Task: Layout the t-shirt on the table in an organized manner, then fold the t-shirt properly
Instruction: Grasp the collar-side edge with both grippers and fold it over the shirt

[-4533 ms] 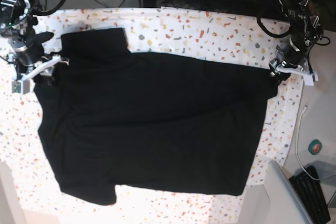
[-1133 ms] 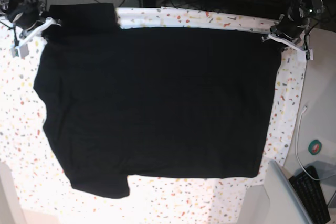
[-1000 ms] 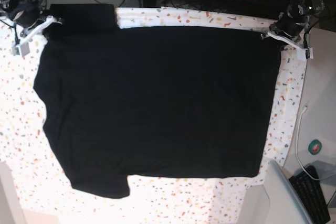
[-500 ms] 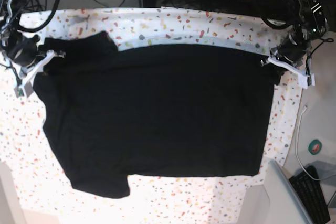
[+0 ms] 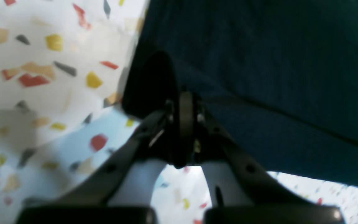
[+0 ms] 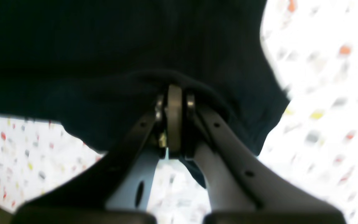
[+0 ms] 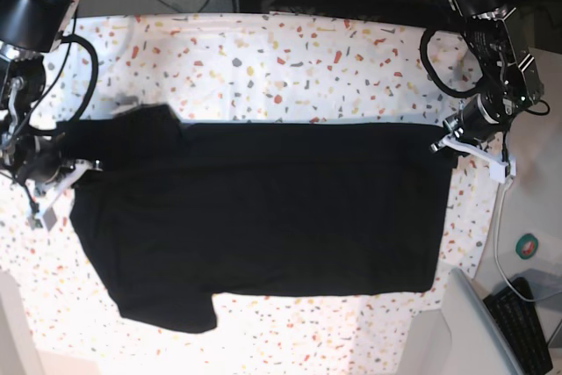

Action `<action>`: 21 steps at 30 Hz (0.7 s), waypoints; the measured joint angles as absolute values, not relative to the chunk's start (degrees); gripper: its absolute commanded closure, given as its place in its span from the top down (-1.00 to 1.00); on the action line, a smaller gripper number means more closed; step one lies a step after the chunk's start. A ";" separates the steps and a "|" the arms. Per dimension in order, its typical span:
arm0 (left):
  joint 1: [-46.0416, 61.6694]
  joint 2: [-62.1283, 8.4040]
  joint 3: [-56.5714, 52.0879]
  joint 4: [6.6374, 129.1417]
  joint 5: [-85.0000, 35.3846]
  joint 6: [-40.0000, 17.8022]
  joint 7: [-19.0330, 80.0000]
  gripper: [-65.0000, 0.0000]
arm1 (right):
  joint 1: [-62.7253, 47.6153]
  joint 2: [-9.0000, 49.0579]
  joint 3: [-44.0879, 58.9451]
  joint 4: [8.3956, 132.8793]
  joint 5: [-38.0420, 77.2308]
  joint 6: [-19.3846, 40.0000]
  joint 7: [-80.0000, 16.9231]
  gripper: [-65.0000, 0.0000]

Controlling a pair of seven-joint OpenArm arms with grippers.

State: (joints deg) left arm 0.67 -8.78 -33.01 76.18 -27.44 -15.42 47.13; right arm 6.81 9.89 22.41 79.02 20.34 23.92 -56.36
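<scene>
The black t-shirt (image 7: 263, 208) lies spread across the speckled table (image 7: 290, 59), with its near hem toward the front edge. My left gripper (image 7: 450, 143), on the base view's right, is shut on the shirt's far right corner. The left wrist view shows its fingertips (image 5: 183, 102) pinching a dark fold of t-shirt (image 5: 275, 62). My right gripper (image 7: 75, 167), on the base view's left, is shut on the far left edge beside a sleeve (image 7: 145, 125). In the right wrist view its jaws (image 6: 174, 99) are closed on bunched t-shirt (image 6: 120, 46). No print or label shows.
A white cable (image 7: 499, 217) runs off the table's right edge. A green tape roll (image 7: 528, 246), a black keyboard (image 7: 527, 327) and a grey slab (image 7: 479, 322) sit at the lower right. A plain white surface (image 7: 13, 331) borders the lower left corner.
Both grippers have carried the shirt's far edge toward the front. More speckled cloth now shows behind it. The near hem has stayed in place.
</scene>
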 measured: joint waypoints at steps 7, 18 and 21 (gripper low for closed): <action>-2.57 -8.95 -33.01 71.64 -27.46 -15.18 44.77 -1.00 | 12.45 11.22 17.52 68.66 20.51 23.90 -51.81 -1.00; -7.22 -8.60 -32.91 65.87 -20.34 -15.38 42.57 -1.00 | 15.64 12.97 17.34 59.92 20.34 23.88 -46.61 -1.00; -7.70 -8.67 -32.91 65.67 -19.81 -15.35 42.72 -1.00 | 15.62 12.80 17.34 59.75 20.32 23.88 -46.37 -1.00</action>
